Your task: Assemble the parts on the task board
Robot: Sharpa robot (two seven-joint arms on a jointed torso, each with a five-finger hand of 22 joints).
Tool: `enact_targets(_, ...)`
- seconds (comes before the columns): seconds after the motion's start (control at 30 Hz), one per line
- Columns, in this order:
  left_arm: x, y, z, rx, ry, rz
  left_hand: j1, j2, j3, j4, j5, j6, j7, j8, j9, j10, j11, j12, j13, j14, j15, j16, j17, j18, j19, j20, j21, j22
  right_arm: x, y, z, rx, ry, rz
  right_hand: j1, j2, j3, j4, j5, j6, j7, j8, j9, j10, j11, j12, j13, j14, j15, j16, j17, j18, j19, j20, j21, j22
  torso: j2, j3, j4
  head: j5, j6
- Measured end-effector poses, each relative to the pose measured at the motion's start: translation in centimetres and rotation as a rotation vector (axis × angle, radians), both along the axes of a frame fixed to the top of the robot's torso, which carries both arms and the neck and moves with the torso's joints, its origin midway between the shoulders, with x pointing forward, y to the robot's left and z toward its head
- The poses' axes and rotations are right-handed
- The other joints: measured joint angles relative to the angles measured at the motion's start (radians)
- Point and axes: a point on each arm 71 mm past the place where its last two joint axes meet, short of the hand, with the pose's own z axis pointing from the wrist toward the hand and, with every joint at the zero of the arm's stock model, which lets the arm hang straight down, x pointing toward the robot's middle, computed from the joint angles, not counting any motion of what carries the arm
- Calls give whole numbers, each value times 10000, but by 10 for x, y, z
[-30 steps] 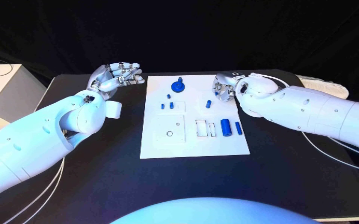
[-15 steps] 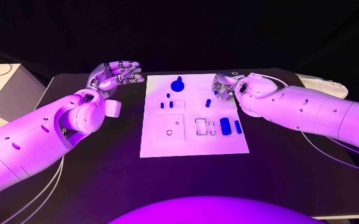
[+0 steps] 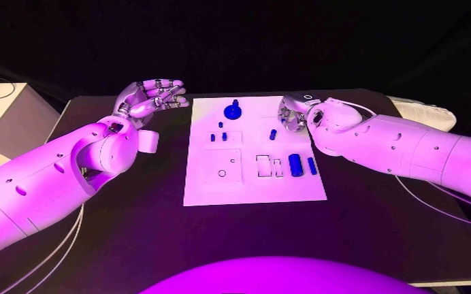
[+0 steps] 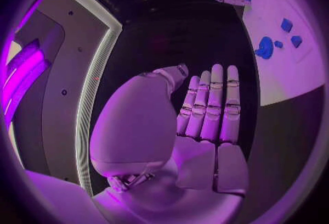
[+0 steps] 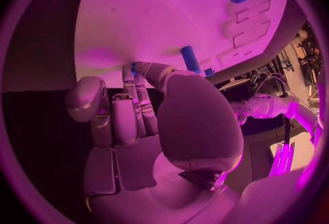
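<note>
Task board (image 3: 253,188) lies flat at the middle of the bench (image 3: 128,239), with blue parts (image 3: 295,165) on it. Off its left edge, the left hand (image 3: 152,99) hovers empty, fingers (image 4: 214,104) partly bent and close together. At the right edge, the right hand (image 3: 295,115) curls over a small blue part (image 5: 134,67); whether it is pinched cannot be told, so the step in hand is probably a pick-up, calling next for a secure lift toward its socket.
</note>
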Motion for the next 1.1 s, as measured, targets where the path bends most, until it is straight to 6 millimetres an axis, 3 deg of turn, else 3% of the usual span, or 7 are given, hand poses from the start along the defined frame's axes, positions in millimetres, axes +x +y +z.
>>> enact_targets(0.53,1,2,-1,38,14,48,0,0,0,0,0,0,0,117,-8,0,0,78,0,-37,-36,97,47,-1,0,0,0,-14,-10,-3,-3,353,-659,-117,50,53,156,-90,31,60,-68,57,61,36,35,0,-7,-36,-35,43,57,0,37,-37,79,112,-2,-3,-12,-14,63)
enact_targets(1.1,2,7,-3,119,51,193,0,0,0,0,0,0,0,117,-8,0,0,78,0,-37,-36,96,46,0,0,0,0,-13,-19,-9,22,1451,-1723,80,51,48,183,-119,75,65,-65,126,100,70,69,3,7,-36,-34,85,164,0,36,-36,156,198,-1,-7,5,-32,109)
